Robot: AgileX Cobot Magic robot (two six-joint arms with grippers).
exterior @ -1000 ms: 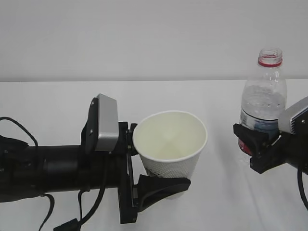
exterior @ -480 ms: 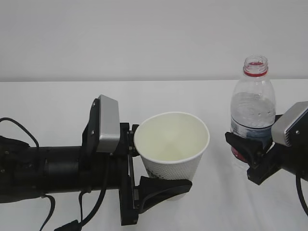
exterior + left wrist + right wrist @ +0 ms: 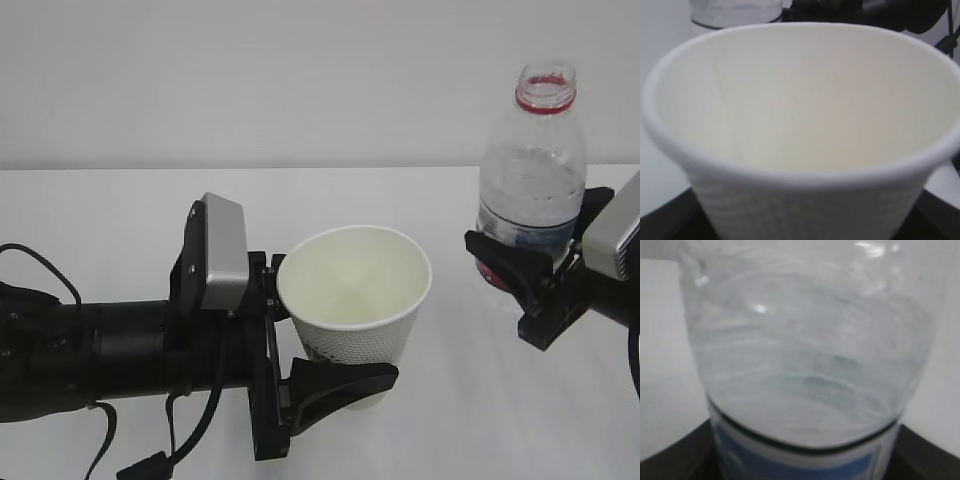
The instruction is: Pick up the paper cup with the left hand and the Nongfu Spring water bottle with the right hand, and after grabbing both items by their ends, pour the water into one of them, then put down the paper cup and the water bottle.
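Note:
My left gripper is shut on the white paper cup, one black finger in front of its dimpled wall and one behind. The cup is upright and looks empty inside. It fills the left wrist view, where the paper cup hides most of the fingers. My right gripper is shut on the Nongfu Spring water bottle at its label, holding it upright, uncapped, above the table and right of the cup. In the right wrist view the bottle is close and blurred. Its water level is unclear.
A white table spreads under both arms, with a plain pale wall behind. The left arm's black cables hang at the lower left. Nothing else stands on the table in view.
The right gripper carried the bottle left toward the cup, dipping, then lifted it higher. The cup stayed in place. Both grips stayed as they were.

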